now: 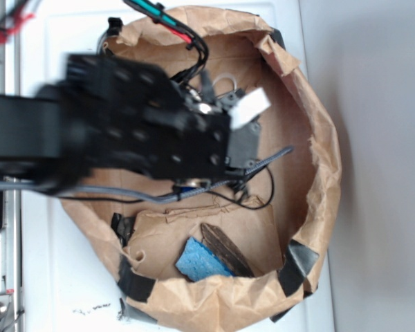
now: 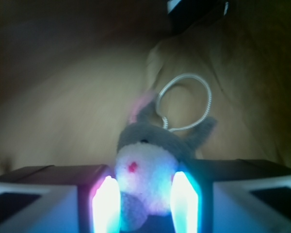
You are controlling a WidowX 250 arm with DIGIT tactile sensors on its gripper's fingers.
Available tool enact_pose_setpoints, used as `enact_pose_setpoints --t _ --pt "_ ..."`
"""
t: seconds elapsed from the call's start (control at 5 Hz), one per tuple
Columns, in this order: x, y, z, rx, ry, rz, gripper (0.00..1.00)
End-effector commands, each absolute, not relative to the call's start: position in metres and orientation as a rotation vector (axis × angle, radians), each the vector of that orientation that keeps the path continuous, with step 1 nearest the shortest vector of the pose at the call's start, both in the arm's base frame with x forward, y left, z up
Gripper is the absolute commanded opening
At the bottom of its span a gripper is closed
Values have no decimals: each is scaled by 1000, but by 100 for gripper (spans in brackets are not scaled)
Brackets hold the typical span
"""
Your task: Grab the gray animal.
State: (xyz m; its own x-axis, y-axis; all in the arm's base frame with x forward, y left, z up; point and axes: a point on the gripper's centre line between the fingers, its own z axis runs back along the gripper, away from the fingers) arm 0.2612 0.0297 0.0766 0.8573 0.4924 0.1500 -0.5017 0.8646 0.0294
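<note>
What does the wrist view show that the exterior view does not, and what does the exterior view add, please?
Only the wrist view shows the gray plush donkey's white muzzle with a red dot, sitting between the two glowing fingers, and its pink-lined ear. Only the exterior view shows the whole brown paper bag, the blue sponge piece, a dark brown object beside it, and the black arm. Both show the gripper, the donkey's white string loop and the paper floor.
</note>
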Motion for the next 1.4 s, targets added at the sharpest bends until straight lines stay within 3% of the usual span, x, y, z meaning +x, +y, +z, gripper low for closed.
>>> enact_pose_setpoints --t 0.0,0.2,0.4,0.6,0.8,1.0,1.2 --pt "255 31 173 -47 -170 343 0" --pt "248 25 188 -50 -166 264 0" --pt "249 22 183 5 -166 280 21" --pt "251 21 161 26 -223 282 100" --pt "260 19 134 55 -290 200 100" --pt "275 18 105 134 -382 -41 100" --pt "285 18 88 248 -326 -200 100"
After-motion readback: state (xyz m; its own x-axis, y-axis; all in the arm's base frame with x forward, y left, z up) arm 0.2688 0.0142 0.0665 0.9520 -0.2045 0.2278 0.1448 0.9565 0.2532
